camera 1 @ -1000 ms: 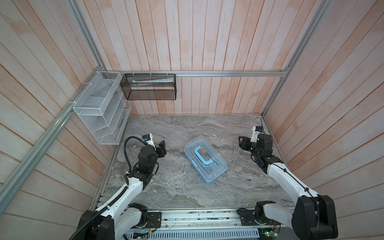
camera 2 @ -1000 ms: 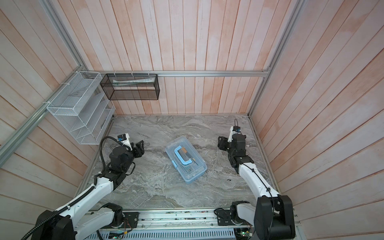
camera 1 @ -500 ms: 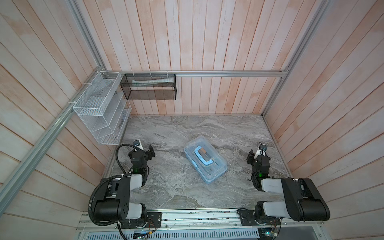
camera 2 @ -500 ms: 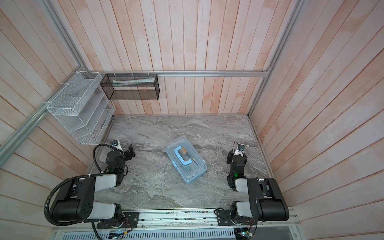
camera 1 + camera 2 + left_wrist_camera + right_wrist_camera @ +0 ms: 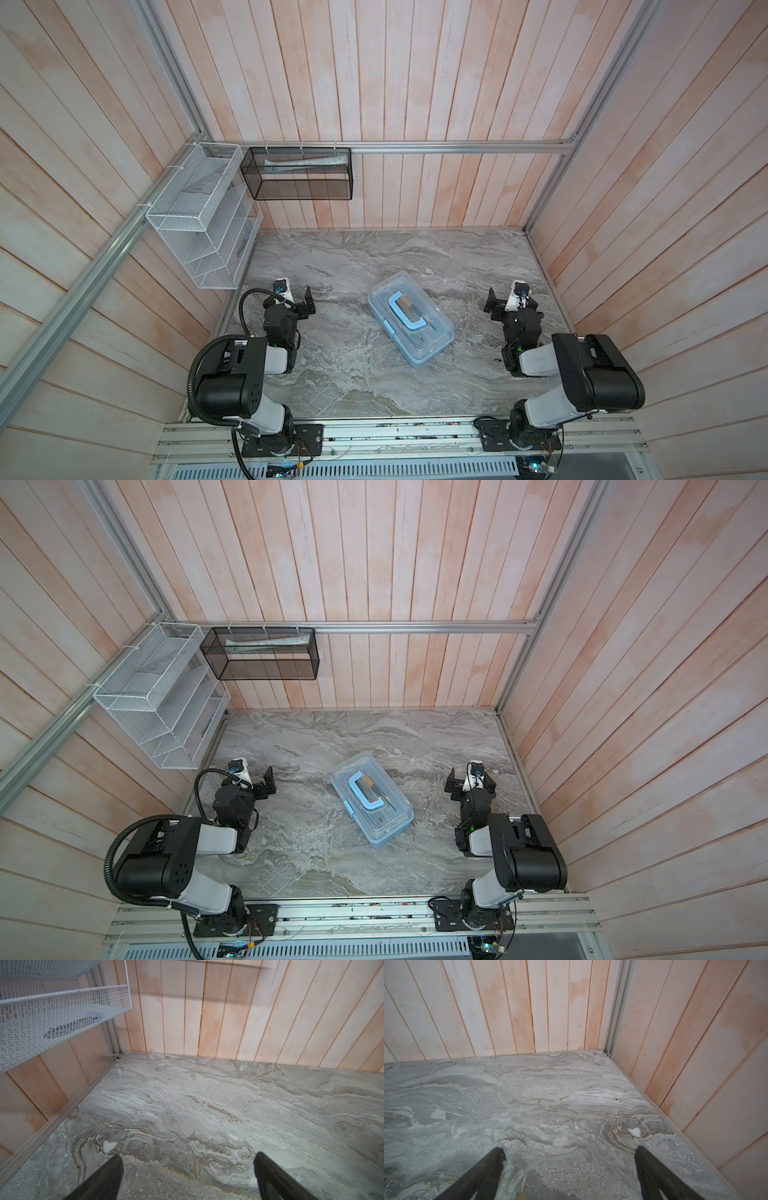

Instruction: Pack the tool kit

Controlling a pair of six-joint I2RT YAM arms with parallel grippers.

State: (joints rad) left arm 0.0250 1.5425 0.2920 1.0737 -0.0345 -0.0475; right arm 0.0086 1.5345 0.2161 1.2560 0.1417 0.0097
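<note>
Tool kit (image 5: 410,323) packed, by the look of it: the light blue box sits lid-on near the middle of a grey marbled desk (image 5: 357,257), turned at an angle to the desk's edges and well apart from both arms.

On the left wall hangs a white wire mesh rack (image 5: 199,224), with a black mesh basket (image 5: 297,174) on the back wall beside it; neither is touched.

Both arms are folded low near their bases, one on each side of the box. The left gripper (image 5: 188,1156) hovers over bare stone with its jaws spread wide and nothing between them. The right gripper (image 5: 569,1149) does the same near the far right corner, its jaws wide apart and empty.

The kit's blue handle (image 5: 398,311) lies flat on the clear lid. A few slim tools show dimly through the lid, too small to name. No loose tool is seen on the desk.

Judging from this, the job is at its closing step, with the contents in and the lid down. Whether the small blue latch (image 5: 388,328) on the box's side is fastened cannot be told. If it is not, the next move calls for one arm reaching in to the middle and pressing it home while the other steadies the light box against sliding.
</note>
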